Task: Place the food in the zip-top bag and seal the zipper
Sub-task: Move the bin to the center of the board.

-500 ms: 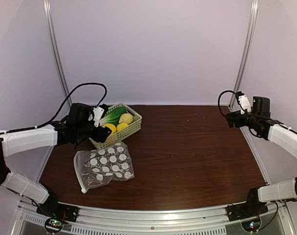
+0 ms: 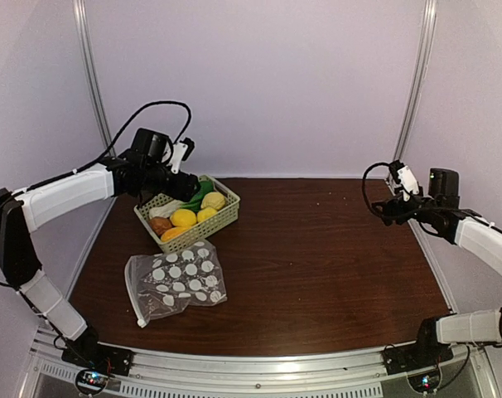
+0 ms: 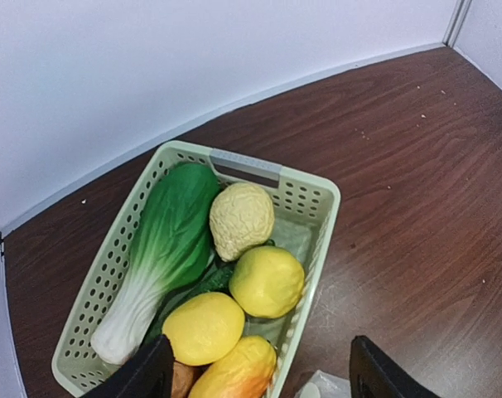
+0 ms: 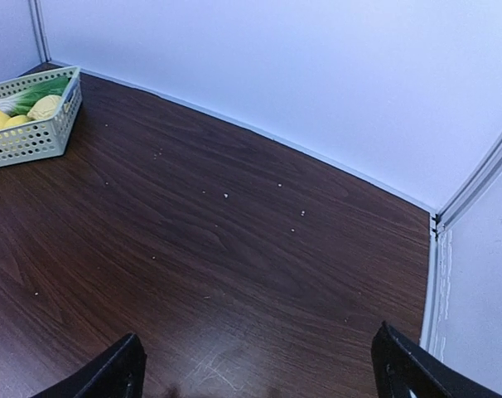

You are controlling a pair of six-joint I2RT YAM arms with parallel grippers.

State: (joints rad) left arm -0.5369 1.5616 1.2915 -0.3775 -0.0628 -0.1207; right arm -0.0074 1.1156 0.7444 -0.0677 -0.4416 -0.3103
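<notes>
At the tabletop's (image 2: 317, 265) far left corner, the left pincer (image 3: 261, 377) hovered, fingers apart, over toy food (image 2: 185, 218) in a green basket (image 2: 227, 217). The right pincer (image 4: 259, 373) gaped empty by the right edge. The zip-top bag (image 2: 176, 282) lay flat nearby, and its limp mouth might reject a round lemon (image 3: 266, 280).

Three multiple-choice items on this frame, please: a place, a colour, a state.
1. Where is the zip-top bag? A) in the basket B) on the table, nearer the arm bases than the basket C) at the table's far right.
2. Basket colour? A) pale green B) red C) blue.
3. Left end effector? A) shut on a lemon B) shut on the bag C) open, empty, above the basket.
Key: 1 B, flat before the basket; 2 A, seen on its walls; 3 C, fingers apart, nothing between.
</notes>
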